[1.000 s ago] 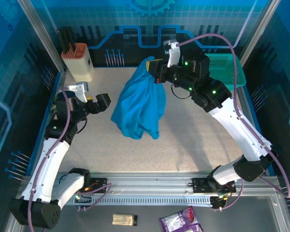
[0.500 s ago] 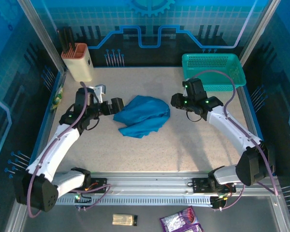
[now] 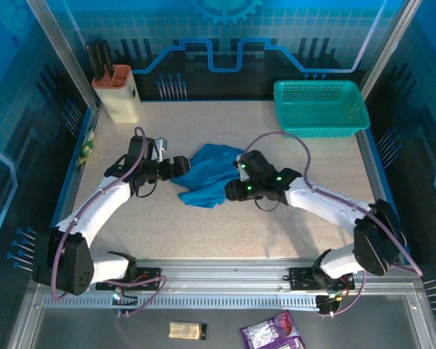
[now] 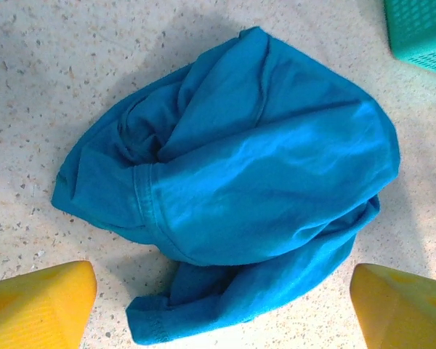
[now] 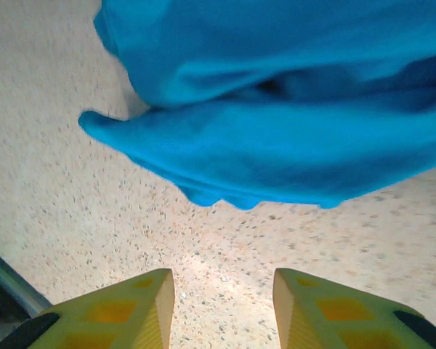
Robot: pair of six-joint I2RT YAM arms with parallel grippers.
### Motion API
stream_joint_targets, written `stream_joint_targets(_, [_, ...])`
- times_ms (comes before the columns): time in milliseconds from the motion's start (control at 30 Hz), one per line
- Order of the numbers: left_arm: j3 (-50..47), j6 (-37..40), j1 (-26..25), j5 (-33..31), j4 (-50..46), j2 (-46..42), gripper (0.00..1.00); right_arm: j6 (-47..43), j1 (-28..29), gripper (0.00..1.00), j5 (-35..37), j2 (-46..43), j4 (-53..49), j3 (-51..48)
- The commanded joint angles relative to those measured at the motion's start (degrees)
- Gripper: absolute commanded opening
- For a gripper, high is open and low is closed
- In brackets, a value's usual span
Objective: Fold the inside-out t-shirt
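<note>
Currently the plain blue-teal soft cloth t-shirt lies crumpled in a loose heap about mid-way across the speckled beige desk. It is well apart from the teal plastic mesh basket at the far right corner. Left pincer is at the heap's left edge; right pincer is at its right, near side.

Left wrist view: the t-shirt is bunched with overlapping folds. A stitched band crosses the left lobe and a hemmed edge shows at the bottom. Left pincer is spread wide, yellow fingers either side of the heap's near end, nothing gripped.

Right wrist view: right pincer is partly spread, with bare desk between the fingers and the t-shirt just ahead. It is released, nothing gripped.

Handling, judged: light and limp, with no stiffness. It should sag from any grip point and drag across the desk rather than move as one piece. It looks neither fragile nor slippery, but thin layers may get pinched together by mistake.

Best holds, judged: the hemmed edge near the left pincer, and the protruding fold tip facing the right pincer. Pinch low, a single layer if possible, then draw apart to spread the heap before any fold. Which part is sleeve, collar or bottom hem: cannot tell.
</note>
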Motion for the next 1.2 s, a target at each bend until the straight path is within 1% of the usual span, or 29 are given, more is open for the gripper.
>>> stream_joint_targets(0, [-0.6,-1.7,-0.3,1.4,-0.1,1.2,0.90,0.1,5.3,0.43,1.6,6.6,2.2,3.9])
stream_joint_targets(67, [-0.4,-1.5,-0.3,0.6,-0.9,1.2,0.90,-3.6,9.1,0.45,4.8,12.2,0.2,9.6])
stream_joint_targets(167, [0.4,-0.8,0.1,-3.6,-3.5,-0.3,0.91,-11.9,13.9,0.47,13.9,21.7,-7.9,21.7])
stream_joint_targets(200, [0.5,-0.6,0.6,-4.0,-4.0,-1.0,0.91,-14.1,14.8,0.47,15.6,24.5,-9.8,25.3])
stream_joint_targets(333, [1.1,-0.4,4.3,-1.6,-5.2,-3.0,0.92,-21.8,18.2,0.49,22.5,35.4,-15.7,39.1])
stream_joint_targets(467, [1.0,-0.2,8.1,-0.6,-7.6,-5.0,0.92,-25.3,20.0,0.51,28.2,44.9,-20.0,50.4])
stream_joint_targets(600, [-0.4,-0.2,11.4,-0.4,-9.2,-7.4,0.92,-26.0,20.3,0.51,29.9,51.1,-22.2,57.5])
stream_joint_targets(633, [-0.7,-0.1,11.8,-0.3,-9.6,-7.8,0.93,-26.0,20.3,0.49,30.2,52.2,-22.5,58.5])
stream_joint_targets(733, [-0.8,0.5,12.3,-0.4,-10.7,-8.4,0.93,-25.5,20.3,0.40,31.7,52.9,-22.9,59.0])
stream_joint_targets(867, [-1.2,0.3,12.3,0.0,-10.4,-8.5,0.93,-24.8,20.3,0.22,32.4,48.9,-21.5,54.7])
stream_joint_targets(933, [-1.2,0.0,12.3,0.4,-9.9,-8.1,0.92,-24.5,20.2,0.08,31.6,46.0,-20.5,51.6])
stream_joint_targets(967, [-1.2,-0.2,12.3,0.8,-9.6,-7.6,0.92,-24.1,20.2,0.02,31.3,44.4,-20.3,50.0])
stream_joint_targets(1000, [-1.2,-0.4,12.2,1.0,-9.3,-7.3,0.92,-23.7,20.2,0.00,31.4,43.0,-20.0,48.5])
stream_joint_targets(1167, [-0.7,-1.3,11.8,2.8,-7.7,-5.1,0.92,-21.2,19.7,0.00,32.9,33.0,-17.7,38.0])
